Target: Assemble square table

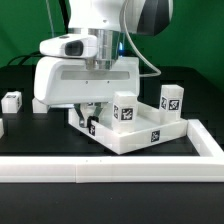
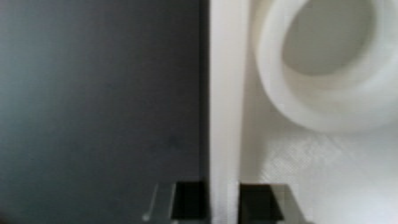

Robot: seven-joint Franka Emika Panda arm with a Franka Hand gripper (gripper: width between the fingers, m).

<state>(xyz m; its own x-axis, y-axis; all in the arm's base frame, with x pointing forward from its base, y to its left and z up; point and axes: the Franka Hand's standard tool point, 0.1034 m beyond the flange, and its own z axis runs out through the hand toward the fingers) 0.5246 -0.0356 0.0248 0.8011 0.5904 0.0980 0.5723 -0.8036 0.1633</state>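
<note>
The gripper [image 2: 224, 200] is clenched on the raised rim [image 2: 221, 90] of the square table top [image 1: 140, 135]. In the wrist view the thin white rim runs straight between two dark fingertips [image 2: 185, 198], which press it from both sides. On one side of the rim lies the bare black table [image 2: 89, 100]. On the other is the top's white floor, with a round corner socket [image 2: 338, 55] close against the wall.

In the exterior view the gripper [image 1: 90, 112] comes down on the top's near-left side. One upright leg [image 1: 123, 108] stands within the top, near the gripper. A second leg [image 1: 172, 98] stands at the top's far corner on the exterior view's right; whether it is inside the rim cannot be told. Open black table stretches to the exterior view's left, where several white tagged blocks lie well apart. The white border rail [image 1: 110, 170] runs along the near side and turns up the exterior view's right, leaving only a narrow dark strip beside the top.
</note>
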